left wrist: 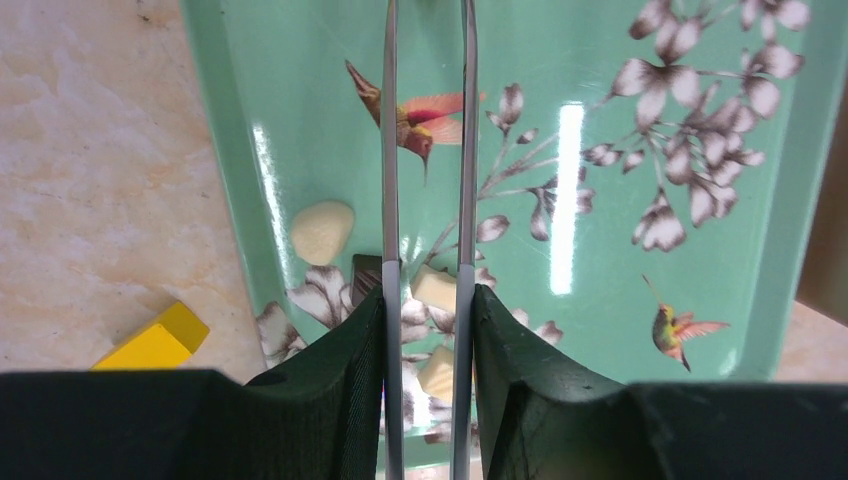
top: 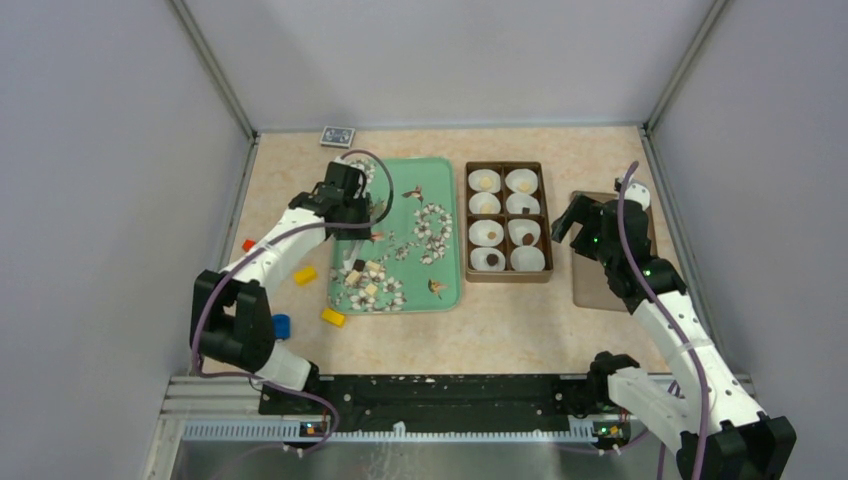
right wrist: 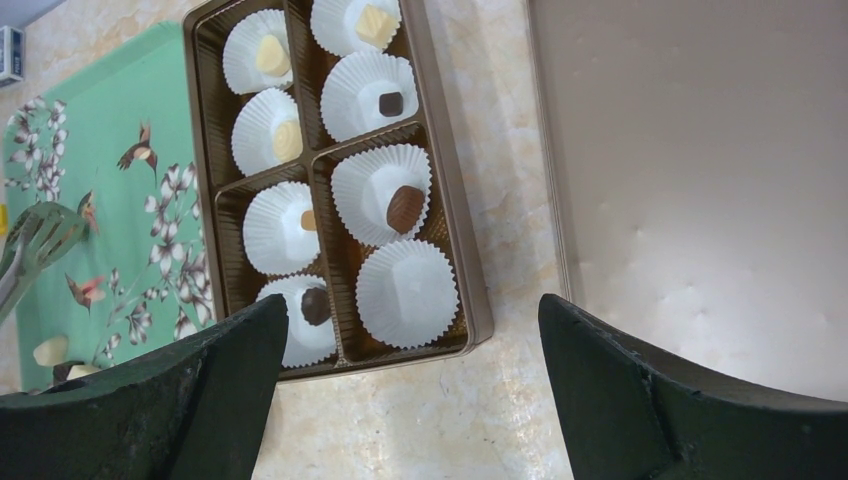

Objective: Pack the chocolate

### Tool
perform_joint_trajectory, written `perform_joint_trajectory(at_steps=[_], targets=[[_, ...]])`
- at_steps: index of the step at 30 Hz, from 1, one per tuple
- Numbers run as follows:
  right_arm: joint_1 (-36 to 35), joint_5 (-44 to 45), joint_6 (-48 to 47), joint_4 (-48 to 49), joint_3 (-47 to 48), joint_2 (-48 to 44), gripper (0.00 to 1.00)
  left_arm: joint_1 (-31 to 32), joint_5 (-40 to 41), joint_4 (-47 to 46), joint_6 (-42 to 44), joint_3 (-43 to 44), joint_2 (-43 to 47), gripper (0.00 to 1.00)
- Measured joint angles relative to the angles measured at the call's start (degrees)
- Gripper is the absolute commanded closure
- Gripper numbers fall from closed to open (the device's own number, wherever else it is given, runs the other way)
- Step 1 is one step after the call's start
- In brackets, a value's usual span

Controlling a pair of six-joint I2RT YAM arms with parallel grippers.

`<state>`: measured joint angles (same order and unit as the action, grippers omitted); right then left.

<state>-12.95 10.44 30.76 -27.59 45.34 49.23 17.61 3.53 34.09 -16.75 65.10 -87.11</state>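
Logs seven of eight cups point(right wrist: 352, 100) in box point(right wrist: 463, 250) filled, several chocolates point(left wrist: 322, 232) left on green tray point(left wrist: 300, 100), with left claw point(left wrist: 428, 320) clamped on tongs point(left wrist: 390, 150), right claw point(right wrist: 412, 305) wide, empty.

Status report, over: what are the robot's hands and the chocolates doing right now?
Left fingers shut on tongs above green tray. Right fingers open, empty, near box. One paper cup empty, seven filled; chocolates loose on tray. Nothing blocking.

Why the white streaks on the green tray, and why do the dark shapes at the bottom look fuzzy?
Left wrist view: the streaks are light reflecting off the glossy tray, either side of the tongs. Right wrist view: the right pincer is near the lens, so its fingers blur; the box is sharp.
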Motion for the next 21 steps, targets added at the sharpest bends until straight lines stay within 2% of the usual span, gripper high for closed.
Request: perform_joint_trajectory(at_steps=[12, 15, 21], targets=[[0.00, 1.55, 0.07, -0.26, 0.09, 0.00, 0.07, 1.95, -6.67, 1.75, 0.85, 2.32, 7.74, 0.81], [0.00, 2.29, 0.04, -0.76, 0.09, 0.00, 0.06, 5.92, -6.88, 1.75, 0.68, 2.67, 8.85, 0.81], [0.00, 4.39, -0.11, -2.49, 1.01, -0.11, 0.06, 18.29, -8.26, 1.25, 0.70, 5.03, 8.52, 0.82]])
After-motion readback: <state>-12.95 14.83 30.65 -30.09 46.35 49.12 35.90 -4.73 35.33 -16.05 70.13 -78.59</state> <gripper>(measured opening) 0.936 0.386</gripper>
